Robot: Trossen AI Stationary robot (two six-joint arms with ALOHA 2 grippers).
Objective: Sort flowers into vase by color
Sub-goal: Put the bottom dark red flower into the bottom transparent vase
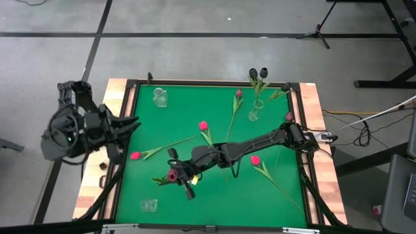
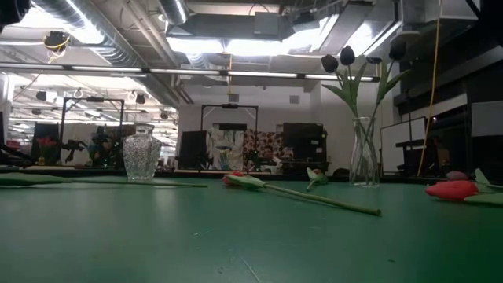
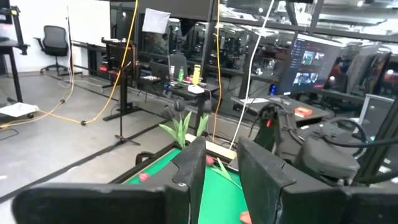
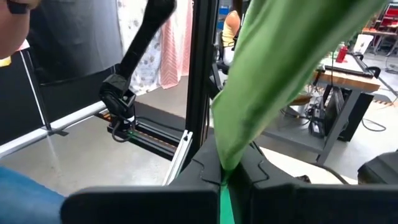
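Gripping a tulip (image 1: 172,176) high over the table (image 1: 214,201), the right pincer (image 1: 177,177) hides its stem.
Left pincer (image 3: 217,171) hangs released past the left edge; open room lies near-right.

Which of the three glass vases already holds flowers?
The slim vase near the table's far right corner: three near-black tulips stand in it. The round vase at the far left and the small one at the near edge look empty.

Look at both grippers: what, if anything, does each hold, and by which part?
The right gripper is shut on a flower, pinching its green leaf. The left gripper, at the table's left edge, holds nothing.
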